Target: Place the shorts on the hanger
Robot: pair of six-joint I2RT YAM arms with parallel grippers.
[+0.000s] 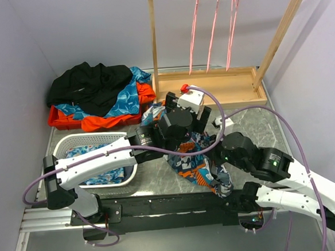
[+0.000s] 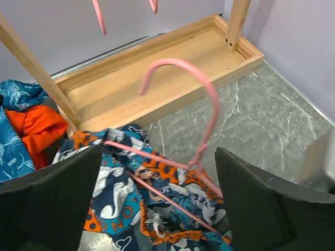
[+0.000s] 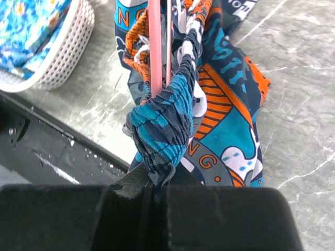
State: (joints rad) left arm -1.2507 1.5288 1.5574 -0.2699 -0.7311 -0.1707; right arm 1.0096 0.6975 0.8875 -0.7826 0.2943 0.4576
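The shorts lie bunched on the marble table between the two arms. My right gripper is shut on the gathered waistband and lifts that end; the rest of the shorts hangs below. The pink hanger stands hook-up in the left wrist view, its wires threaded into the shorts. One wire runs along the waistband in the right wrist view. My left gripper is open, its jaws wide on either side of the hanger's neck without touching it; it shows in the top view.
A wooden rack stands just behind, with three more pink hangers on its top bar. A white basket holding blue cloth is at the left. A red bin with a black garment is at the back left.
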